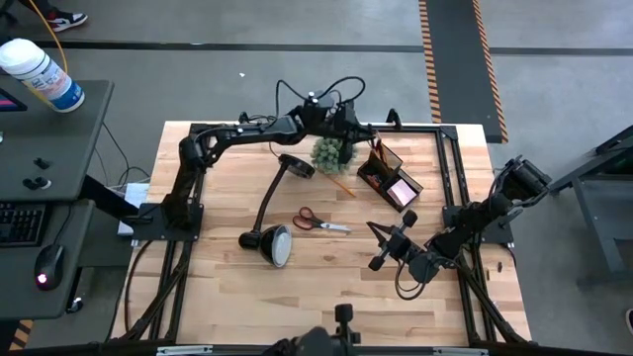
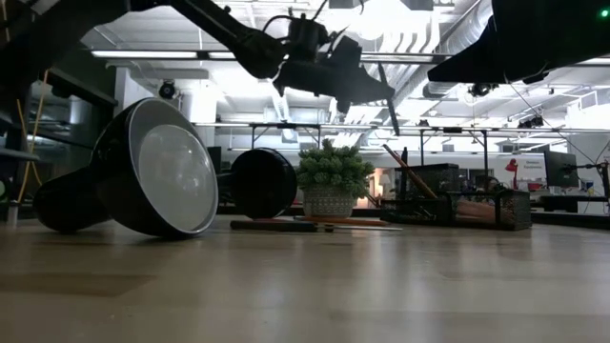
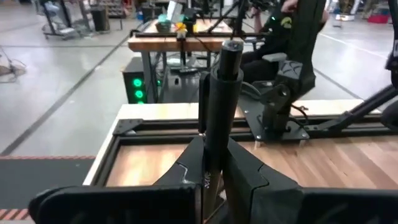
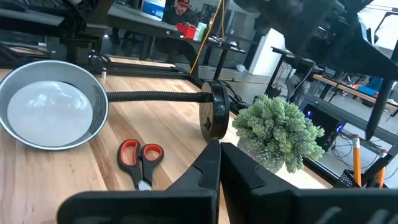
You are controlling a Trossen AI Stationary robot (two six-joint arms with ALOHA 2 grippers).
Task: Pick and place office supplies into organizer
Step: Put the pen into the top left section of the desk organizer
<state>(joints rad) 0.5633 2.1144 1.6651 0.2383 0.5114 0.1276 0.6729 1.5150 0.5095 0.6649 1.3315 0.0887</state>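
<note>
Red-handled scissors [image 1: 318, 222] lie on the table [image 1: 227, 287] left of the dark organizer [image 1: 388, 178], which holds orange pencils and a pink pad. Left gripper [image 1: 346, 121] clamps a dark pen [image 3: 219, 118] above it. Right gripper [image 1: 380, 233] is closed, empty.

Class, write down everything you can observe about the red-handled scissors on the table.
The scissors lie flat on the bare wooden table, near its middle. They have two red loop handles and silvery metal blades that look closed. In the high view the handles point toward the left arm's side, the blades toward the right arm's. The desk lamp head rests close by, the green plant farther back. Nothing touches the scissors; the right gripper's closed jaws are above the table near the blade tips.
</note>
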